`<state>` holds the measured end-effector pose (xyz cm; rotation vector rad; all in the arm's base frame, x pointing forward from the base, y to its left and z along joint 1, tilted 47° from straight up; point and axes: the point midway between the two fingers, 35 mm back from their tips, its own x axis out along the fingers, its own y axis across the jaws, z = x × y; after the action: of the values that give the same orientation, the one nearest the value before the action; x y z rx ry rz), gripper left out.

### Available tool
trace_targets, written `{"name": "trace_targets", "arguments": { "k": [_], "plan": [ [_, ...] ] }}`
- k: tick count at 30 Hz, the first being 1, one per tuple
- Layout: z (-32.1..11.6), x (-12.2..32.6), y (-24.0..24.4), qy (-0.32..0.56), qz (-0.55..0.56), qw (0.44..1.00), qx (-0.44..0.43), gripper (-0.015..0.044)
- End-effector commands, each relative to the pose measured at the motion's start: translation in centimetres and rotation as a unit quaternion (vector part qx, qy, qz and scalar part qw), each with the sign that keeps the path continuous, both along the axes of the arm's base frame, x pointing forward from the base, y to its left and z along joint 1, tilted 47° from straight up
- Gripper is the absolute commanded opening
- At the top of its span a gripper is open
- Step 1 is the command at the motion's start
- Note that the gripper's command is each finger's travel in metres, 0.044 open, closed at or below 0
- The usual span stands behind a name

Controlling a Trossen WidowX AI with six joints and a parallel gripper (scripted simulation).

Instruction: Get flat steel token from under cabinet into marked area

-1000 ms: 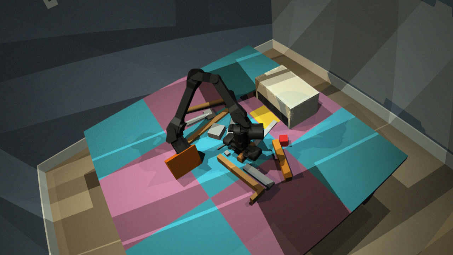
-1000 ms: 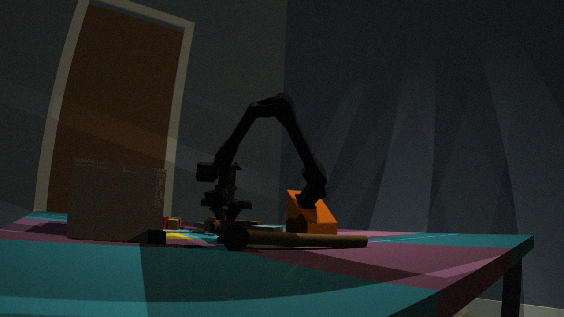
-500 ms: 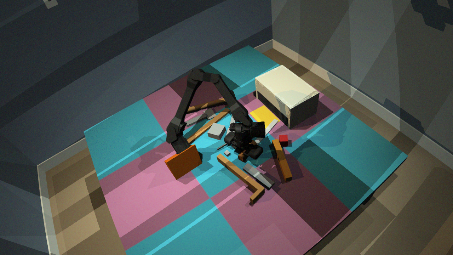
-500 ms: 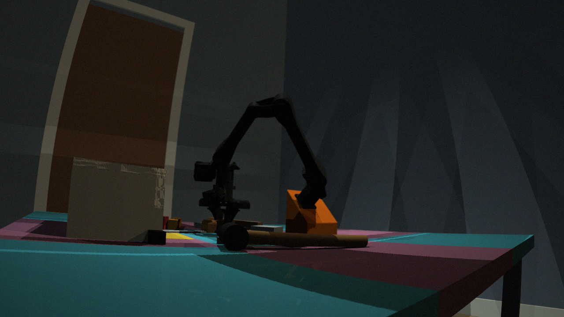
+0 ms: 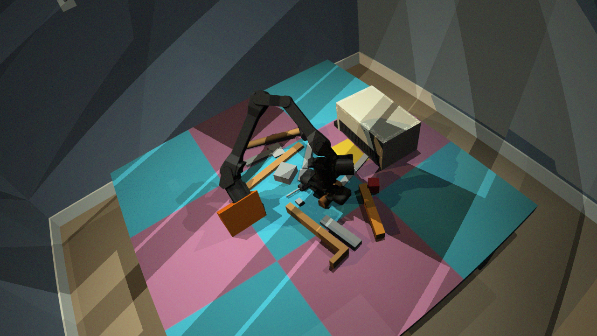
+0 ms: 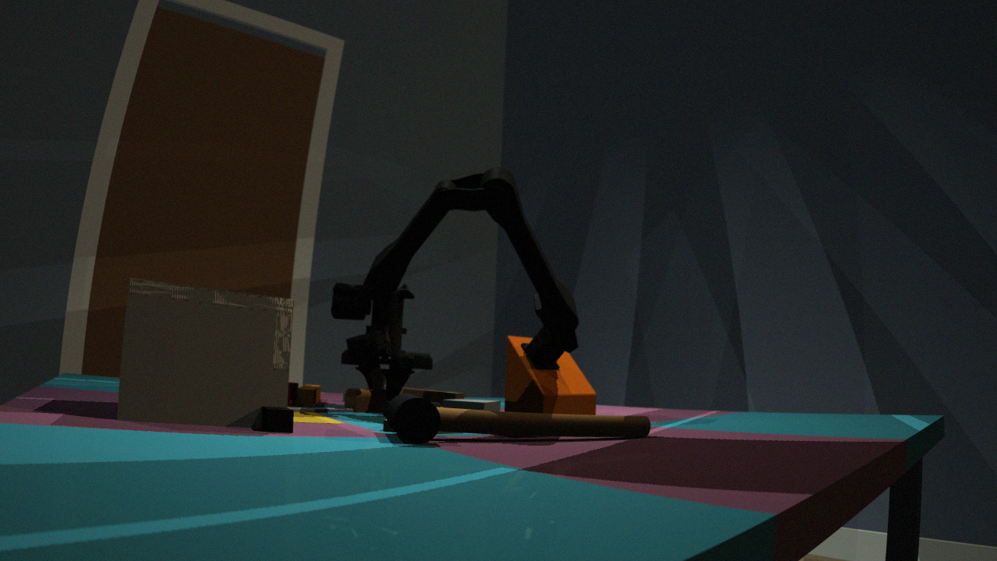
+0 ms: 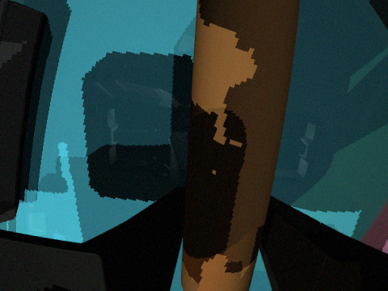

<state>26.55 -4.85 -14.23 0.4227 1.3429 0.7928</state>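
From left to right in the top view: one L-shaped wooden stick point(image 5: 313, 226); one brown round rod point(image 5: 323, 202) point(image 6: 357, 400) point(image 7: 259, 141), the gripper's point(image 5: 329, 192) point(image 6: 385, 403) point(image 7: 226, 202) jaws clamped on it; one grey bar point(image 5: 343, 234); one yellow area point(image 5: 345, 146) point(image 6: 317, 418); one red block point(image 5: 373, 185) point(image 6: 293, 393); one pale, dark-slotted cabinet point(image 5: 363, 109) point(image 6: 206, 355). The steel token's look and place cannot be made out.
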Motion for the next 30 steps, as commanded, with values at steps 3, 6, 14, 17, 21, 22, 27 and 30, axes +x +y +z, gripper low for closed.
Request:
{"name": "trace_targets", "arguments": {
  "k": [3, 6, 14, 17, 21, 22, 27, 30],
  "plan": [
    [0.2, 1.2, 0.1, -0.002, -0.001, 1.000, 0.000, 0.0000],
    [0.3, 1.6, 0.2, -0.002, -0.001, 1.000, 0.000, 0.0000],
    [0.5, 2.8, 0.4, -0.002, -0.001, 1.000, 0.001, 0.0000],
    [0.6, 3.2, 0.4, -0.002, -0.001, 1.000, 0.001, 0.0000],
    [0.7, 3.8, 0.5, -0.002, -0.001, 1.000, 0.001, 0.0000],
    [0.8, 3.9, 0.5, -0.002, -0.001, 1.000, 0.001, 0.0000],
    [0.9, 4.6, 0.7, -0.003, -0.001, 1.000, 0.001, 0.0000],
    [1.0, 5.0, 0.7, -0.003, -0.001, 1.000, 0.001, 0.0000]
  ]
}}
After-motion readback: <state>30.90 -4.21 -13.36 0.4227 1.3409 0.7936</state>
